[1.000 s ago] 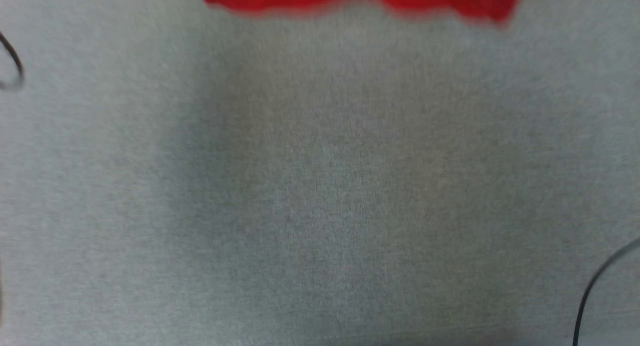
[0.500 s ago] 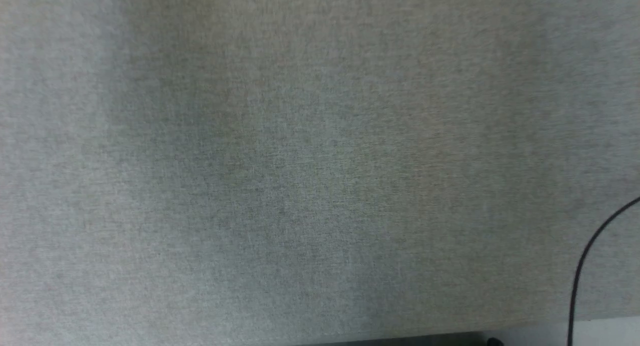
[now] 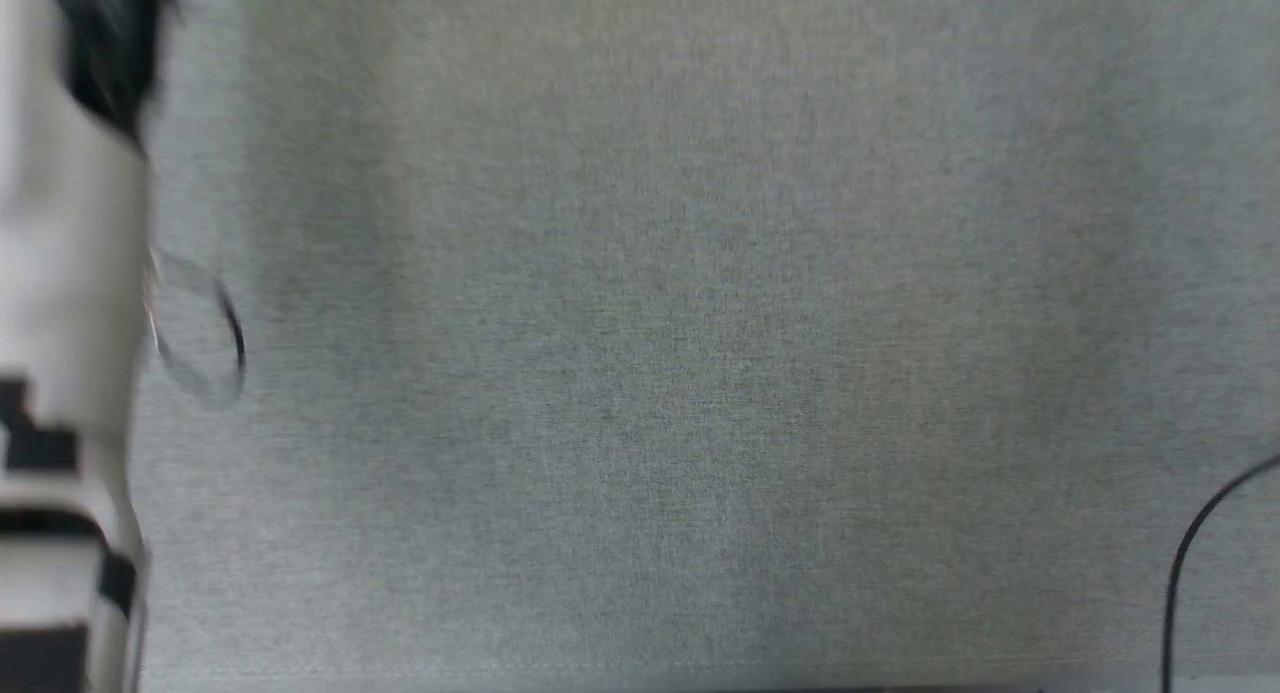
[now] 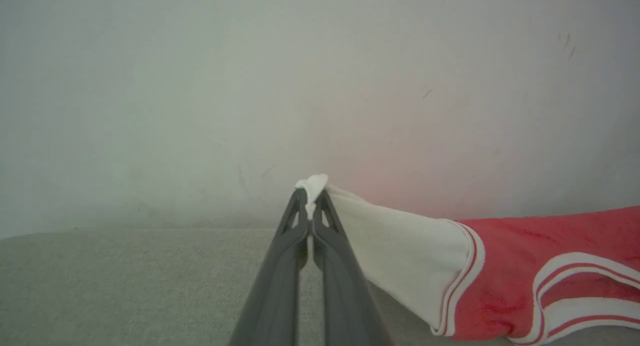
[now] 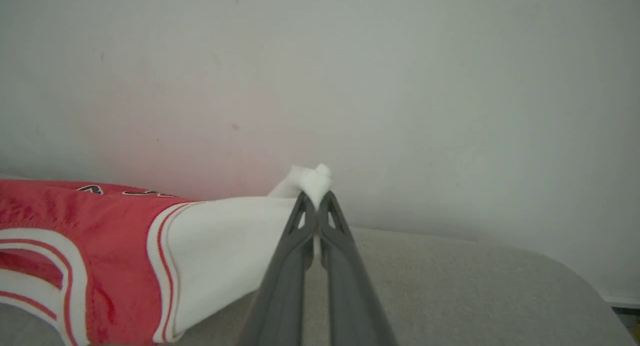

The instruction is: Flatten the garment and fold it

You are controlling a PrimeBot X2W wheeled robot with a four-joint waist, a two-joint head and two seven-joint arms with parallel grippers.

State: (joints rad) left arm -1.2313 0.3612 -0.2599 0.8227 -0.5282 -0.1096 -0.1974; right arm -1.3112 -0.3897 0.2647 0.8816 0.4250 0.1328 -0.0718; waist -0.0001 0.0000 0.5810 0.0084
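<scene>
The garment (image 4: pixel 520 271) is a red jersey with a white panel and red-and-white stripe trim. In the left wrist view it stretches off to the right, just above the grey cloth surface (image 4: pixel 125 286). My left gripper (image 4: pixel 311 196) is shut on a white corner of it. In the right wrist view the garment (image 5: pixel 100 236) runs off to the left, with black lettering just showing at its far edge. My right gripper (image 5: pixel 317 198) is shut on another bunched white corner. A pale forearm (image 3: pixel 60 273) shows blurred at the left edge of the head view.
The grey cloth surface (image 3: pixel 650 373) spreads across the head view. A black cable (image 3: pixel 1185 563) curves in at the lower right and a thin cable loop (image 3: pixel 228 333) hangs beside the forearm. A pale wall (image 5: pixel 450 86) stands close behind, and the surface's rounded edge (image 5: pixel 575 273) lies at the right.
The head view has changed: the garment's red edge, at the top a second ago, is out of that picture, and a pale forearm has come in at the left.
</scene>
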